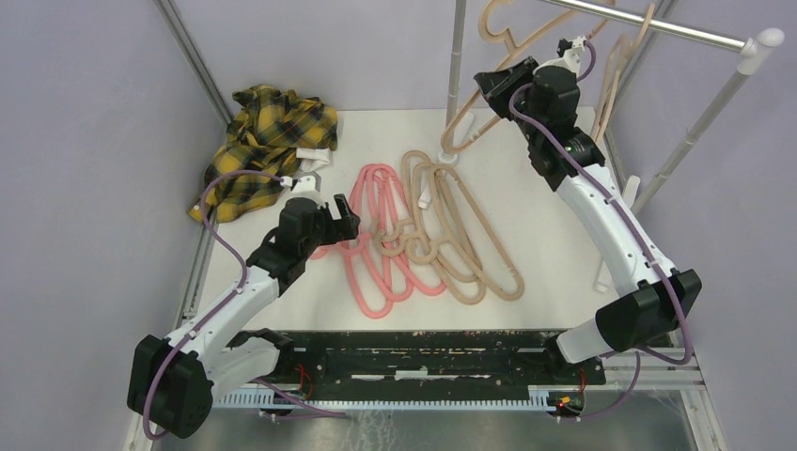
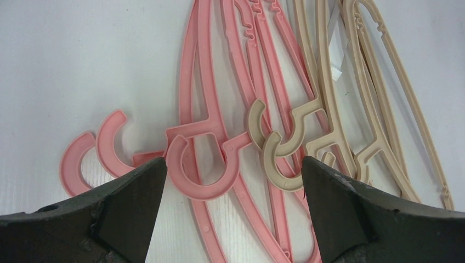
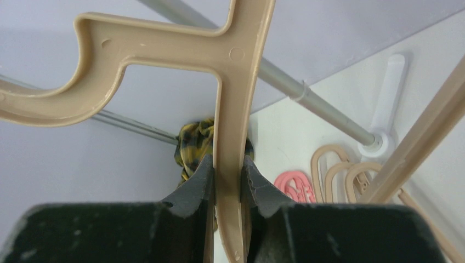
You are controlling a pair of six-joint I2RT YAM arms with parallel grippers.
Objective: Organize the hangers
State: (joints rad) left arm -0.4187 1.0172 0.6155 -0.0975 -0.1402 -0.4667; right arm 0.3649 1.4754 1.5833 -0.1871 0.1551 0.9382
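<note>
My right gripper (image 3: pixel 227 171) is clamped on a beige hanger (image 3: pixel 237 55) up by the rail (image 1: pixel 695 33); my left gripper (image 2: pixel 233 170) hangs wide open over pink hangers (image 2: pixel 203 190) on the desk (image 2: pixel 66 66).

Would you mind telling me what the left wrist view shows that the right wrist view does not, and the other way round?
Only the left wrist view: the open left gripper above the hooks of the pink hangers and beige hangers lying on the table. Only the right wrist view: the right gripper shut on a raised beige hanger, the metal rack pole and the yellow plaid shirt. Both: the pink and beige hangers piled on the white table, close up from the left wrist, distant from the right.
</note>
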